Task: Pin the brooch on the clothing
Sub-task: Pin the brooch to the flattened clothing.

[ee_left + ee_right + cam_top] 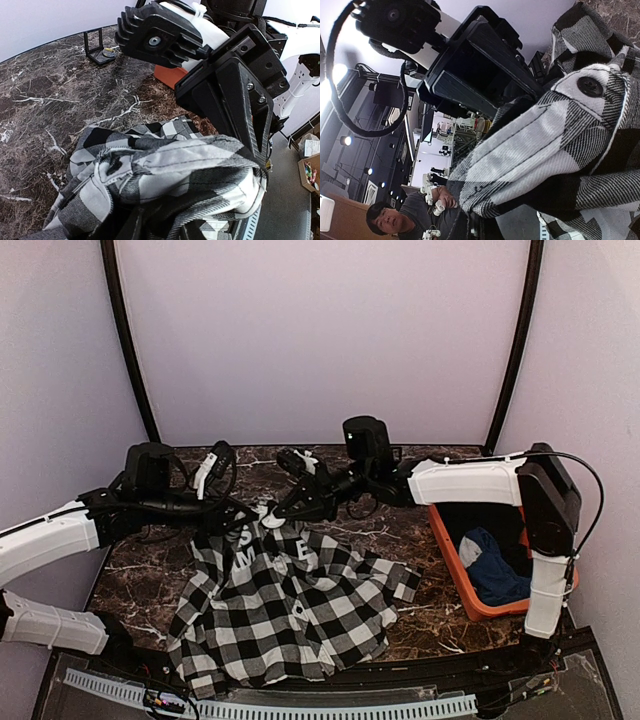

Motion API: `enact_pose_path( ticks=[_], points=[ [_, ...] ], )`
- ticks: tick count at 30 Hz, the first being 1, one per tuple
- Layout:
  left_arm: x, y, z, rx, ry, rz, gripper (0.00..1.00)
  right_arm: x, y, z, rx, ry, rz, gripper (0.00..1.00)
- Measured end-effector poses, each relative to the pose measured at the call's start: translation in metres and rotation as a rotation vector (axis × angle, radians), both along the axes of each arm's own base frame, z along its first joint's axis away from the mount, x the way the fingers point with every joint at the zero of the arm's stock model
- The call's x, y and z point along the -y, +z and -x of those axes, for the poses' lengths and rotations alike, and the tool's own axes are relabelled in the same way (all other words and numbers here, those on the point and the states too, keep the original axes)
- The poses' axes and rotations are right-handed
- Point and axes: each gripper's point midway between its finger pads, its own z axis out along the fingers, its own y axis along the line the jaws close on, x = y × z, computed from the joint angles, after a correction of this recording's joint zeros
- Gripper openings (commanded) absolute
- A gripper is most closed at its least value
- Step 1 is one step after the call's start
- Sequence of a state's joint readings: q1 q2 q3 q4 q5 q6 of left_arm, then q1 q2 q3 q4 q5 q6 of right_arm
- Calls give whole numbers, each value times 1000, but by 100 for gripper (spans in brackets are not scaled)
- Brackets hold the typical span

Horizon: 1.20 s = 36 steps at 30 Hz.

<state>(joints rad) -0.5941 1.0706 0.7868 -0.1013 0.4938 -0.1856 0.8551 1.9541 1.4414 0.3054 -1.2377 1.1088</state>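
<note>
Pinching the top edge of the shirt [290, 610], our right claw [292, 506] is pressed together on thin cloth. Our left claw [255, 510] sits buried in a bunched fold beside it, and we cannot tell its bite. The shirt sprawls across the marble surface [420, 530]. We judge it soft, light and quick to sag, best taken at a seam or hem.
</note>
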Motion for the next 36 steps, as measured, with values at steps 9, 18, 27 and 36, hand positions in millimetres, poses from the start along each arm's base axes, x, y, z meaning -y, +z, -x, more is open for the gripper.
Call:
enact_pose_path(
  ticks=[9,18,27,36],
  points=[
    [2,0,-3,-17,9,-3,39,-2,-4,9,36,27,-7,0],
    [-10,16,-2,29,64,-9,84,3,-2,7,35,38,-24,0],
    [-9,47,11,88,1,28,93,5,-5,6,11,36,-13,0],
    [4,28,16,6,-79,21,93,5,-2,7,7,45,-21,0]
  ],
)
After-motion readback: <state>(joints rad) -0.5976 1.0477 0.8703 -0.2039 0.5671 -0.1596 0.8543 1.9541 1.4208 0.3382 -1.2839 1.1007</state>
